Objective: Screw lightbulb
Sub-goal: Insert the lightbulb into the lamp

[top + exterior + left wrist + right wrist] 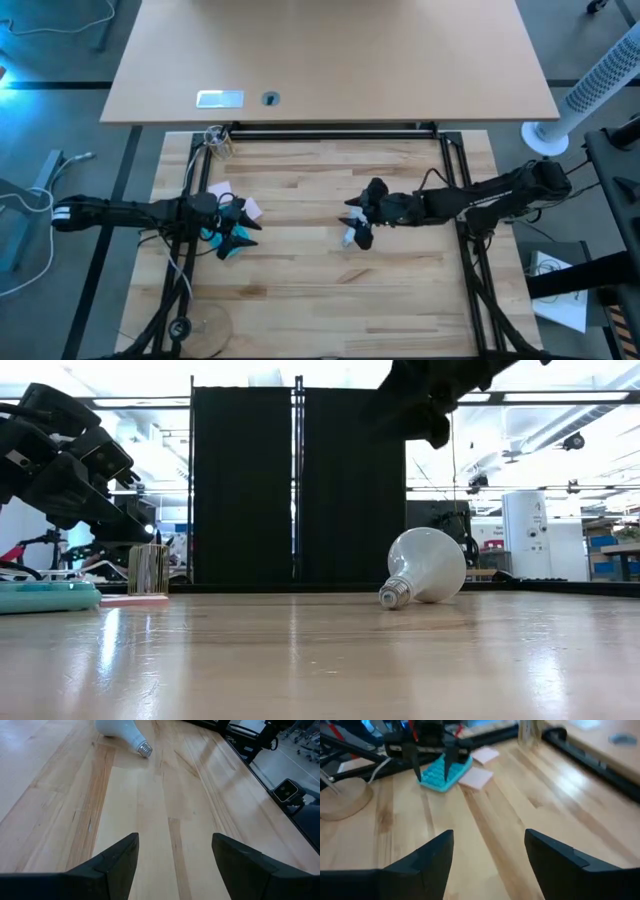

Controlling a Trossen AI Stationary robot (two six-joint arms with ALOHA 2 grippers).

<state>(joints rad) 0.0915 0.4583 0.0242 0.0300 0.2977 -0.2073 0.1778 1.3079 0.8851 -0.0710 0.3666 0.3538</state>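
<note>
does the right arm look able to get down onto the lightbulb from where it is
Probably yes. The right gripper hangs open just above the lightbulb, which lies on its side on bare table with nothing between them; the left gripper waits open well off.

Lightbulb (428,564): matt frosted white globe, ribbed metal screw neck. Table (320,660): pale wood planks, smooth, slight sheen. Blue textured tray (445,774), plastic look.

A pale wooden table (400,290) carries the lightbulb (424,567) on its side at centre-right, a teal tray (226,243) and pink pads (250,208) left of centre, and a wooden disc (205,330) at lower left.
</note>
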